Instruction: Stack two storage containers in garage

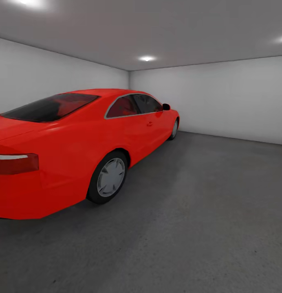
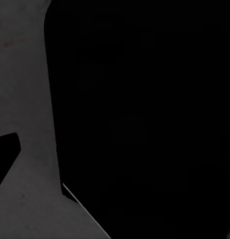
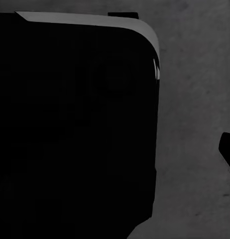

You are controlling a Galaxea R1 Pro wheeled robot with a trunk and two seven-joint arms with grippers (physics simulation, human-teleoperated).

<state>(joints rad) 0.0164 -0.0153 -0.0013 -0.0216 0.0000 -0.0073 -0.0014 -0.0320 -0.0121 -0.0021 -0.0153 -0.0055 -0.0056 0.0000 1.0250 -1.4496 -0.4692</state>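
Both wrist views are mostly blocked by a dark body over speckled grey concrete, so I cannot tell whether either gripper is open or closed. In the head view the garage floor (image 1: 206, 211) runs bare and dark grey — the red coupe (image 1: 76, 150) stands at left, its rear nearest. Beyond it, plain white walls (image 1: 222, 97) meet a grey ceiling with spotlights (image 1: 147, 58).

The car (image 1: 76, 150) stands on the floor (image 1: 206, 211) at the left side, close beside the left wall (image 1: 47, 73). The back wall (image 1: 222, 97) is behind it, and open floor lies to its right.
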